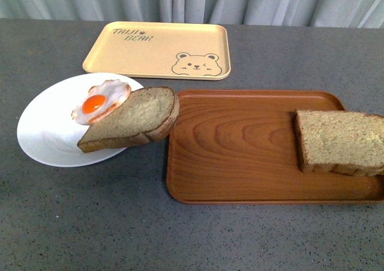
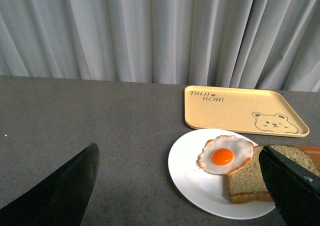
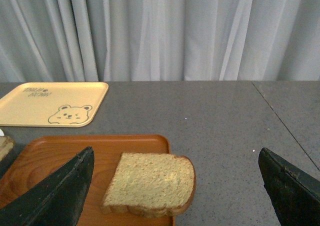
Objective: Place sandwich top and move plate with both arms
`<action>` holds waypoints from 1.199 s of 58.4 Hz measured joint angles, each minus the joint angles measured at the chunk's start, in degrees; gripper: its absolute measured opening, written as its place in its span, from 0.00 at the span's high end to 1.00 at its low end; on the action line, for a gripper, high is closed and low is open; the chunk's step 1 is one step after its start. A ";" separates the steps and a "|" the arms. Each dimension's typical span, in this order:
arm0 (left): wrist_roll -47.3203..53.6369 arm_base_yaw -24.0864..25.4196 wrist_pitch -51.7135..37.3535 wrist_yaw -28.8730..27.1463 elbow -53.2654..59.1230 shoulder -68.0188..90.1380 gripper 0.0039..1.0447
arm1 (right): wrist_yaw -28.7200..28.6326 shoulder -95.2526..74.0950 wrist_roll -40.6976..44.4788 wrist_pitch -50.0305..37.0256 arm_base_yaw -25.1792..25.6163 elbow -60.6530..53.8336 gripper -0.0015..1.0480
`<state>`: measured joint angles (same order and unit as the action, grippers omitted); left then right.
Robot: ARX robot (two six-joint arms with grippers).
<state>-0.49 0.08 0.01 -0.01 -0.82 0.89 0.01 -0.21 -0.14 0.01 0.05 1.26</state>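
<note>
Left gripper (image 2: 179,153) and right gripper (image 3: 176,155) gaped empty, presumably since the sandwich top (image 1: 339,142) lay ungrasped at the right end of the wooden tray (image 1: 228,163), well apart from the plate (image 1: 42,133) at left.

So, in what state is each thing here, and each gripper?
Plate: carries food, ungripped.
Rounded slice: tilted, sticking past plate rim.
Egg: flat on plate, touching that slice.
Square slice: flat on wooden tray, overhanging its edge.
Yellow tray: nothing on it.
Left gripper: open, empty.
Right gripper: open, empty.
</note>
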 joint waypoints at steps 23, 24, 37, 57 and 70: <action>0.02 -0.02 0.00 -0.02 0.00 0.00 0.08 | 9.09 -10.56 -6.38 12.02 0.46 5.16 0.09; 0.02 -0.02 0.00 -0.02 0.00 0.00 0.08 | 8.55 -11.89 -6.91 12.02 1.27 5.38 0.09; 0.02 -0.02 0.00 -0.02 0.00 0.00 0.08 | -12.35 -41.16 -9.33 -6.51 21.14 8.85 0.09; 0.02 -0.02 0.00 0.00 0.00 0.00 0.08 | -23.39 -85.05 -11.04 -29.48 23.10 16.98 0.09; 0.02 -0.02 0.00 0.00 0.00 0.00 0.08 | -24.09 -95.97 -12.68 -34.62 19.71 19.82 0.09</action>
<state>-0.47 0.05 0.01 -0.01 -0.82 0.89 -24.08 -96.18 -12.82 -34.61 19.77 21.08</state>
